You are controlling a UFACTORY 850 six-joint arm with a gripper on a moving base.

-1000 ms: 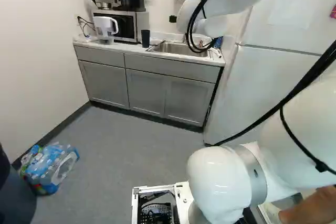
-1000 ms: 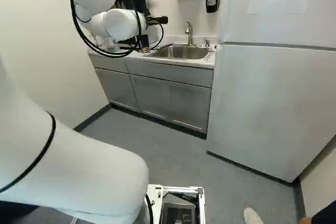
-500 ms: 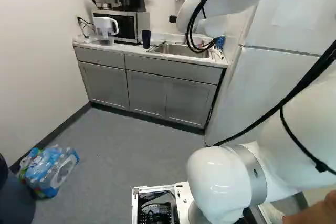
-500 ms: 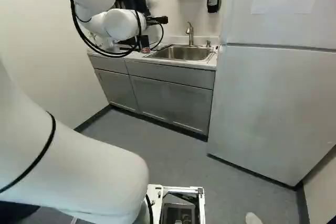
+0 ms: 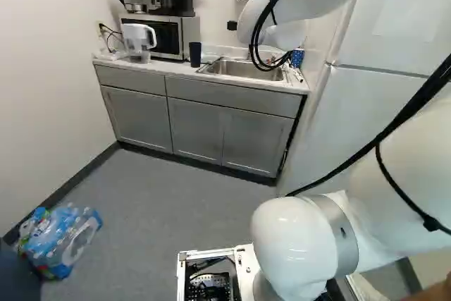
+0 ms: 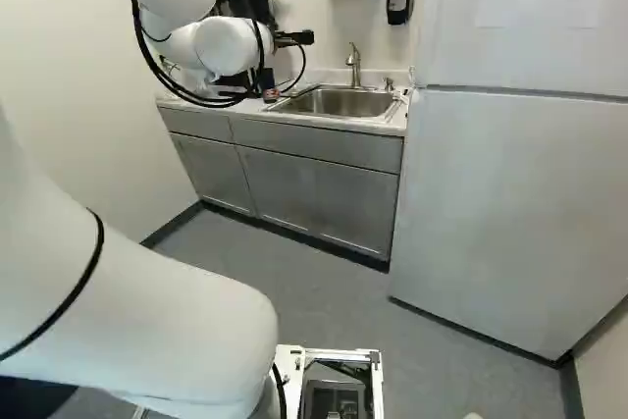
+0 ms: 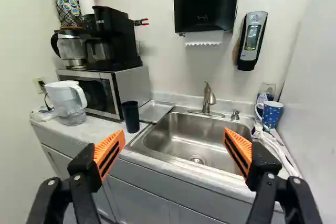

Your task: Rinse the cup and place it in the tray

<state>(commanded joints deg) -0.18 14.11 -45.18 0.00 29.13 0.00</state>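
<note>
One dark cup (image 7: pixel 130 116), the likely subject of the task, stands upright on the counter (image 7: pixel 98 128), at eleven o'clock from the gripper (image 7: pixel 174 131), ungrasped. Just beyond it, at one o'clock from the cup, lies the metal tray (image 7: pixel 155 111); at three o'clock is the sink (image 7: pixel 177 137), its faucet (image 7: pixel 208 98) on the far edge. A blue mug (image 7: pixel 272 113) sits past the sink, at about one o'clock from the gripper, and might be meant instead. The fingers stand wide apart, holding nothing, so I judge this the approach, before grasp and rinse. Next calls for easing toward eleven o'clock, straddling the cup without tipping it or knocking the tray, then closing.
</note>
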